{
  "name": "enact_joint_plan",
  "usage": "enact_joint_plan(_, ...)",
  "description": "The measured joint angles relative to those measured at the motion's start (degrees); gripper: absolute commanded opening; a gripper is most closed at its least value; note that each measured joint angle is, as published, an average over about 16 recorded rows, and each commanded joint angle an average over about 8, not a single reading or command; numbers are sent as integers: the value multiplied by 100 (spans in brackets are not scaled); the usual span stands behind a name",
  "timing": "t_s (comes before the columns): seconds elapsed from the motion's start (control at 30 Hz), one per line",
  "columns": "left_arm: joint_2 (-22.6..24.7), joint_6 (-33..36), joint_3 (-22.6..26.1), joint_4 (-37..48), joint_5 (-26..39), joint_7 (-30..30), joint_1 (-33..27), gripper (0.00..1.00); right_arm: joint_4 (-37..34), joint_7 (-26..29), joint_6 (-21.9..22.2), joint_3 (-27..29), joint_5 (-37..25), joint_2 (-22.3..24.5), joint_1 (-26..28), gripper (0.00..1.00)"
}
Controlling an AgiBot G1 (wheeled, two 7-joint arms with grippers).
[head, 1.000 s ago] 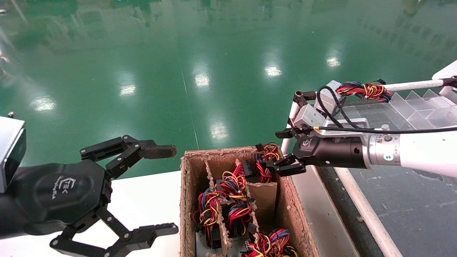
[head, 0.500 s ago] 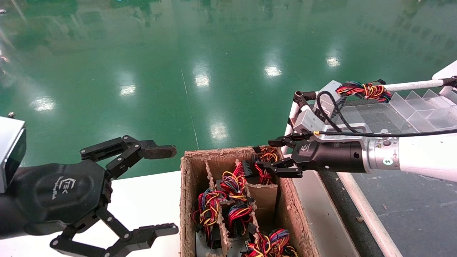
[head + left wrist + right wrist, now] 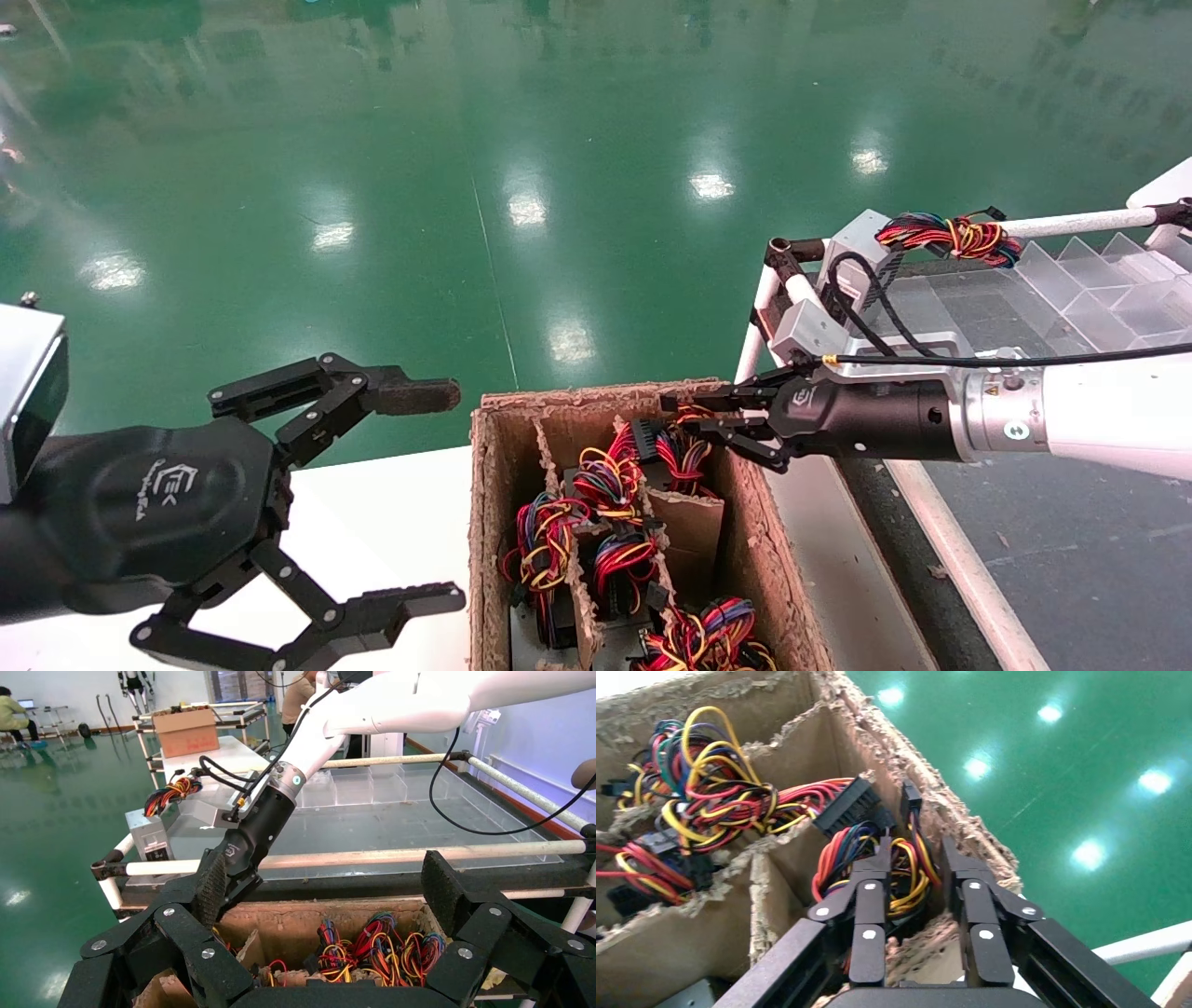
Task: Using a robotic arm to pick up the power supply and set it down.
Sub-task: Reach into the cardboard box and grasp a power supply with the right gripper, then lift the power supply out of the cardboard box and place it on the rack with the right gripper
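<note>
While right gripper (image 3: 712, 421) straddles — power-supply wires (image 3: 909, 874)

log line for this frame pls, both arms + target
right pincer: partly closed around wire bundle in far right cell of cardboard box, grip unconfirmed | left pincer: open, parked left of box | lift: not started

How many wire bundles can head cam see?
6 wire bundles; more may be hidden. Cardboard box: one at the right gripper, one far-middle, two mid-box, one nearest. One atop the power supply on the rack.
</note>
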Motion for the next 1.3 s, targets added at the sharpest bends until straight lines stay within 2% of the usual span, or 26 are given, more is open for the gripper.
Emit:
enact_joint_plan(0.43, -1, -1, 3, 0, -2, 2, -1, 100, -348, -140, -78, 53, 86, -101, 48, 0)
enact_joint_plan(0.9, -3, -3, 7, 0, -5, 3, -2, 100, -569, -306, -430, 218, 342, -38, 78, 0)
enact_joint_plan(1.3, -4, -4, 10, 0, -7, 5, -2, 100, -515, -425, -740, 360, 549, 131, 308, 0)
